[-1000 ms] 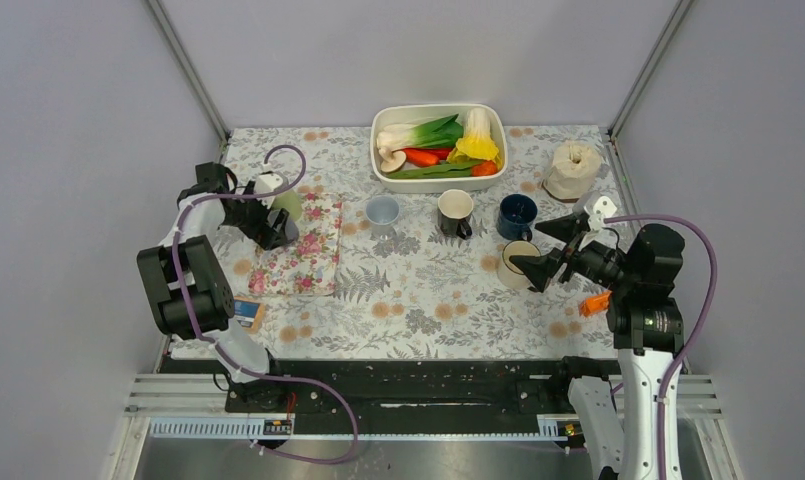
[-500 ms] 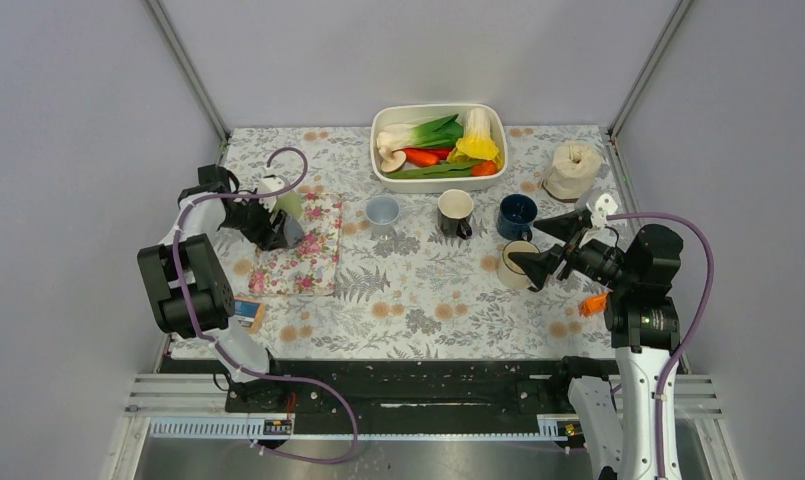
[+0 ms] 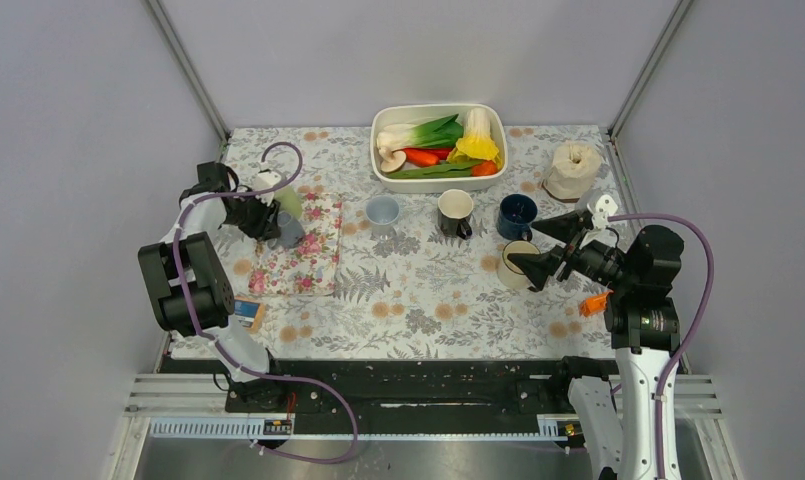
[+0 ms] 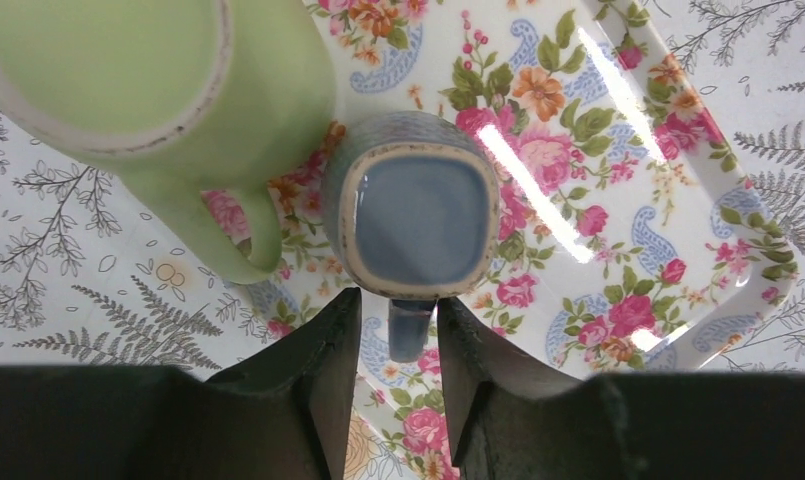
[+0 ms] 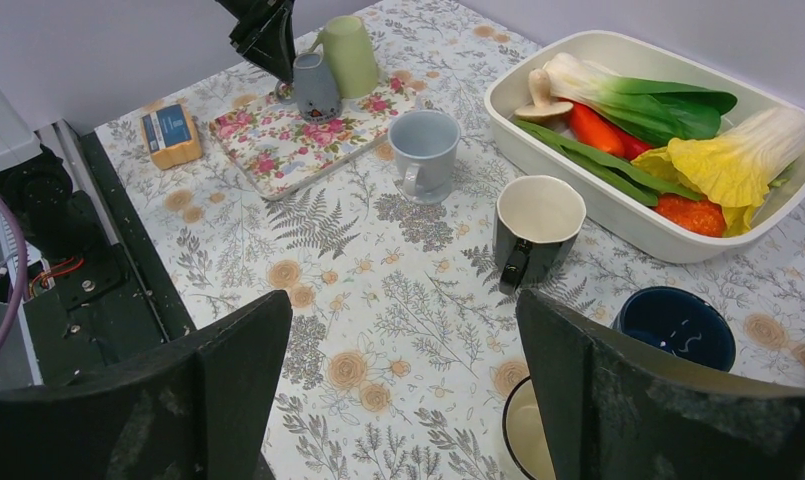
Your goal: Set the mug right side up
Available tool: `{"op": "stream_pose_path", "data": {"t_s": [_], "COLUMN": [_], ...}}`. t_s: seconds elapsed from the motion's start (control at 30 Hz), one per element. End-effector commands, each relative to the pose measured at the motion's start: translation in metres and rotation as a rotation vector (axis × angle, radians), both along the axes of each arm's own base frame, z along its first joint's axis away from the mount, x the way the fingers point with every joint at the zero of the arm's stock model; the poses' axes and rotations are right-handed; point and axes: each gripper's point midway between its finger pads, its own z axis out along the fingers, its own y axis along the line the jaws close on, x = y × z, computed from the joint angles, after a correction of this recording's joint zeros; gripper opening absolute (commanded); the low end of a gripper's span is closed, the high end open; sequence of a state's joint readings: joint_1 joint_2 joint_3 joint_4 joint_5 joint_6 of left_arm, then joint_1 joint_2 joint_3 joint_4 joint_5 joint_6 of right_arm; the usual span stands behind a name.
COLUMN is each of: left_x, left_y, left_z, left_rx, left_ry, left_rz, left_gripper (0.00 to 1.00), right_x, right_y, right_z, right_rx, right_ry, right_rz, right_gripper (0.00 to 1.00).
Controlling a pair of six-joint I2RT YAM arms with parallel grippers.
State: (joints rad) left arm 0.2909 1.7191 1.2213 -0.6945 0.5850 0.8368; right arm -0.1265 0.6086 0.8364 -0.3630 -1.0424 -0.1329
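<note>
Two left gripper (image 4: pixel 398 302) fingers flank the upturned mug's (image 4: pixel 413 215) handle, grip unclear; right gripper (image 3: pixel 523 243) gapes, empty. Box (image 5: pixel 170 132) label unreadable.

Glossy floral tray (image 4: pixel 618 200), glazed grey-blue mug (image 4: pixel 413 215)

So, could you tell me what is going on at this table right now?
The left arm is working on the upside-down blue-grey mug, which sits base-up on the floral tray beside a green mug, also inverted. The left tool has one finger on each side of the mug's handle, close in; whether it already grips is not clear. The mug is not yet turned. The right tool is open, near a cream mug, holding nothing.
</note>
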Motion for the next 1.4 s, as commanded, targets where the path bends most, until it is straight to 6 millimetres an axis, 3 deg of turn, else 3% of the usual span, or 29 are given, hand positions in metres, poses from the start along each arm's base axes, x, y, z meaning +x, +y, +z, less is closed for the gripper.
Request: {"op": "stream_pose_path", "data": {"t_s": [0.0,0.7,0.8,0.97,1.03,1.13,1.37], "left_x": [0.014,0.009,0.009,0.01,0.012,0.016,0.011], "left_y": [0.01,0.002,0.002,-0.003,-0.008,-0.021,-0.08], "left_z": [0.005,-0.008,-0.008,-0.002,0.008,0.038,0.155], "left_rx": [0.031,0.027,0.028,0.003,-0.025,-0.097,-0.39], "left_ry": [-0.052,-0.012,-0.012,-0.02,-0.038,-0.097,-0.299], "left_rz": [0.05,0.016,0.015,0.018,0.021,0.023,-0.052], "left_gripper": [0.36,0.33,0.25,0.03,0.0,0.0,0.0], "right_x": [-0.005,-0.007,-0.007,-0.006,-0.005,-0.004,0.0], "right_y": [0.005,0.007,0.007,0.008,0.008,0.011,0.024], "right_z": [0.006,0.006,0.007,0.007,0.008,0.011,0.041], "right_rx": [0.006,0.01,0.012,0.019,0.023,0.043,0.127], "right_ry": [-0.035,-0.033,-0.034,-0.027,-0.021,-0.006,0.008], "right_rz": [0.04,0.06,0.062,0.067,0.07,0.085,0.15], "right_gripper": [0.92,0.91,0.91,0.91,0.91,0.91,0.91]}}
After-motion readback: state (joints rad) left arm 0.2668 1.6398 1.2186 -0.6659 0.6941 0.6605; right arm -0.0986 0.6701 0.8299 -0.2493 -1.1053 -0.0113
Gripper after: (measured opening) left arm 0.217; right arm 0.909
